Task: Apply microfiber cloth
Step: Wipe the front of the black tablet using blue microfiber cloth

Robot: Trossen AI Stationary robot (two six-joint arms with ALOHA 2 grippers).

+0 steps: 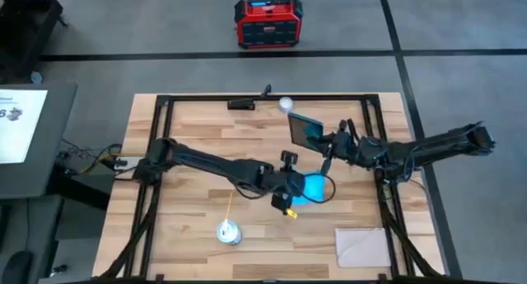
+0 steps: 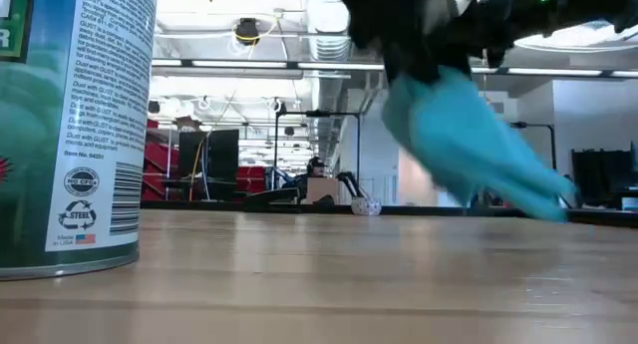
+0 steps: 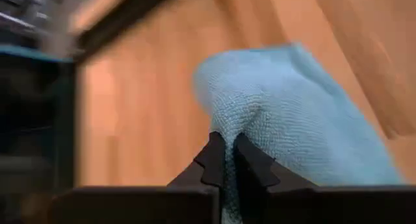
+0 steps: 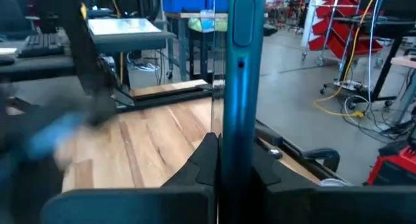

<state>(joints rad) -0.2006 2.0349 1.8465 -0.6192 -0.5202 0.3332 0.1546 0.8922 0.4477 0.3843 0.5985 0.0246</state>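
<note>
Toward the middle of the wooden table (image 1: 198, 226), the left gripper (image 1: 290, 193) was pinched tight on a fold of the microfiber cloth (image 1: 311, 188), which hung clear of the boards with open wood beneath it. Just beside it, the right gripper (image 1: 326, 142) clamped the tablet (image 1: 303, 129) by one edge and held it raised, its teal rim standing on end between the fingers. Nearer the front edge stood a spray can (image 1: 228, 232), apart from both arms, and a pale beige sheet (image 1: 365, 247) lay flat at the front right corner. A small white ball (image 1: 286, 104) sat by the far rail. A red case (image 1: 268, 22) rested on the grey floor beyond the table.
</note>
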